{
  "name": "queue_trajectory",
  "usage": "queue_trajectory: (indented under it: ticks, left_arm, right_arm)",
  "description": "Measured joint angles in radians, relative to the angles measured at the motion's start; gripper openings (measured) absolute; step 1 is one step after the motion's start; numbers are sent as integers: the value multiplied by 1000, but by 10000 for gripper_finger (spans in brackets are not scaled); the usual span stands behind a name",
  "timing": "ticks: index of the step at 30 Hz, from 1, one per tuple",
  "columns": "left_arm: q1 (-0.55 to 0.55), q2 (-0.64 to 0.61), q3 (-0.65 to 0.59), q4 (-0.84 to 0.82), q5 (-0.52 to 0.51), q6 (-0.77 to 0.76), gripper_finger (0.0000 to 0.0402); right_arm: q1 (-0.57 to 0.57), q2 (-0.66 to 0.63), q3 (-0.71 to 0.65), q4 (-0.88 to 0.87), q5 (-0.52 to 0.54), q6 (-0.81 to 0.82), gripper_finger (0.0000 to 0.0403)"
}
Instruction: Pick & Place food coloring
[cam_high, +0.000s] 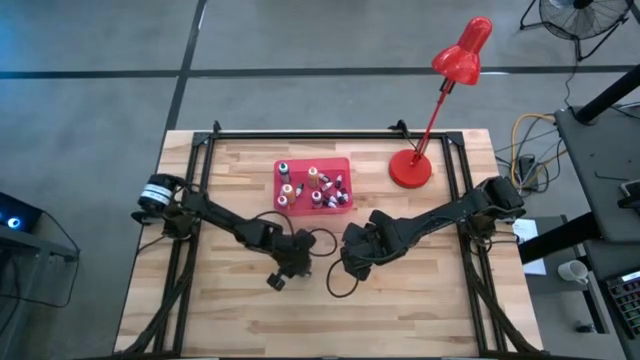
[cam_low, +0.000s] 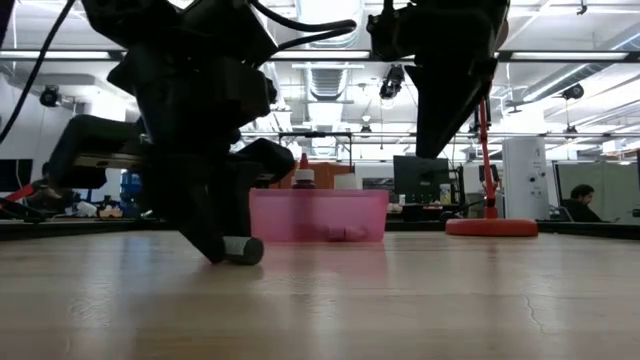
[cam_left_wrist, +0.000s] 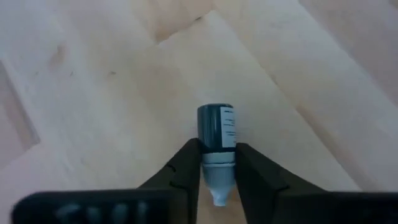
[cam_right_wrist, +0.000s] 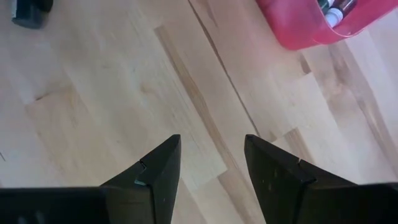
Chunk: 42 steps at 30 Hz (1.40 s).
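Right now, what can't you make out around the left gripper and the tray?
- Left gripper tips: high view, too small.
- Bottle count in the red tray: high view, too small; low view, wall and arm block them.

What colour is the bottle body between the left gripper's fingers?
Dark teal bottle, clearest in the left wrist view.

One red tray holds roughly nine small dropper bottles; one more bottle is held in the left gripper. One red lamp, two robot arms.
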Motion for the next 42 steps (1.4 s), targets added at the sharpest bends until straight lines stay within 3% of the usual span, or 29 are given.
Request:
queue_trajectory:
  ticks: [3, 8, 11, 15, 20, 26, 31, 35, 38, 42]
  left_arm:
    - [13, -7, 14, -23, -11, -16, 35]
    - [50, -28, 57, -157, -67, -52, 33]
    - [68, -91, 108, -305, -216, -144, 33]
    - [100, -249, 128, -316, -399, -237, 48]
    - [199, -406, 135, -337, -574, -427, 47]
    - [386, -389, 156, -325, -555, -521, 45]
    - [523, -247, 218, -336, -336, -485, 47]
    - [579, -112, 314, -541, -228, -504, 61]
    - [586, -43, 384, -662, -248, -505, 80]
    - [567, 10, 447, -737, -377, -430, 106]
  right_arm:
    - [0, 0, 0, 0, 3, -12, 167]
    - [0, -28, -1, -5, 120, -19, 153]
    - [0, -84, -1, -35, 244, -18, 140]
    - [-1, -175, -14, -60, 408, -37, 122]
    - [-24, -297, -73, -60, 475, -67, 105]
    - [-57, -395, -171, -48, 475, -85, 89]
    - [-91, -428, -202, -26, 477, -71, 78]
    - [-98, -436, -215, 36, 478, -63, 73]
    - [-98, -436, -217, 39, 478, -78, 73]
    - [-103, -433, -219, 41, 487, -76, 78]
